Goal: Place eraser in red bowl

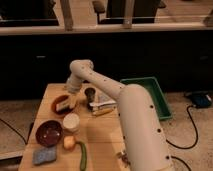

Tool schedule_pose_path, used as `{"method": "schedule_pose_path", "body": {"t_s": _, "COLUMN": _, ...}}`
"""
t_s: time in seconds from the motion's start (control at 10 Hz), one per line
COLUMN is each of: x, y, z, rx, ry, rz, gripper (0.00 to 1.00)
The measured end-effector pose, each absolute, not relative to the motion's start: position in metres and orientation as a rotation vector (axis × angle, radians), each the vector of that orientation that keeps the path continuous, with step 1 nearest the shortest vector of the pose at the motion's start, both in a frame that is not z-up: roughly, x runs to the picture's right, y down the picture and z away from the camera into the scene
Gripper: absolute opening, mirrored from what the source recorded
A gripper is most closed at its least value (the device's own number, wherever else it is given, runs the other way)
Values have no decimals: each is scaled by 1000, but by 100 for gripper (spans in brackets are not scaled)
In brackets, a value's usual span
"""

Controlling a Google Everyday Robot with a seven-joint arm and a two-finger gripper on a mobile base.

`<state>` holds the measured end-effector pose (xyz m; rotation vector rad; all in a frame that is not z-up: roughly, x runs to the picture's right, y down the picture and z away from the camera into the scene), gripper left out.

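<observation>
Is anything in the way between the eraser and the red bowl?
Nothing visible is. The hand is down at the brown dish, over a pale block that is probably the eraser. The red bowl sits nearer the camera, bare table between; the white cup stands beside that path, not in it.

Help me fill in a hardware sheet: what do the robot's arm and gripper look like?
The cream-white robot arm has thick, smooth, rounded tubular segments, with small dark dots along the nearest one; no cables show. Its gripper, over the far end of the light wooden table, looks similarly pale.
</observation>
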<state>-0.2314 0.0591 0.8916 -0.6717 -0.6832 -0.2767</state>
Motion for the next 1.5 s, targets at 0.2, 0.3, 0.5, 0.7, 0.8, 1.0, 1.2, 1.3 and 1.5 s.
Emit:
{"method": "schedule_pose_path", "body": {"t_s": 0.2, "x": -230, "y": 58, "z": 889, "rx": -665, "ry": -695, "rz": -278, "gripper": 80}}
{"method": "schedule_pose_path", "body": {"t_s": 0.3, "x": -230, "y": 57, "z": 889, "rx": -664, "ry": -696, "rz": -278, "gripper": 80}}
{"method": "schedule_pose_path", "body": {"t_s": 0.5, "x": -228, "y": 58, "z": 888, "rx": -659, "ry": -700, "rz": -280, "gripper": 80}}
{"method": "schedule_pose_path", "body": {"t_s": 0.7, "x": -227, "y": 58, "z": 888, "rx": -655, "ry": -704, "rz": -280, "gripper": 80}}
{"method": "schedule_pose_path", "body": {"t_s": 0.8, "x": -227, "y": 58, "z": 888, "rx": -656, "ry": -704, "rz": -281, "gripper": 80}}
{"method": "schedule_pose_path", "body": {"t_s": 1.0, "x": -227, "y": 58, "z": 888, "rx": -656, "ry": -704, "rz": -281, "gripper": 80}}
{"method": "schedule_pose_path", "body": {"t_s": 1.2, "x": -227, "y": 58, "z": 888, "rx": -656, "ry": -704, "rz": -281, "gripper": 80}}
{"method": "schedule_pose_path", "body": {"t_s": 1.3, "x": -227, "y": 58, "z": 888, "rx": -656, "ry": -704, "rz": -281, "gripper": 80}}
{"method": "schedule_pose_path", "body": {"t_s": 1.5, "x": -227, "y": 58, "z": 888, "rx": -656, "ry": -704, "rz": -281, "gripper": 80}}
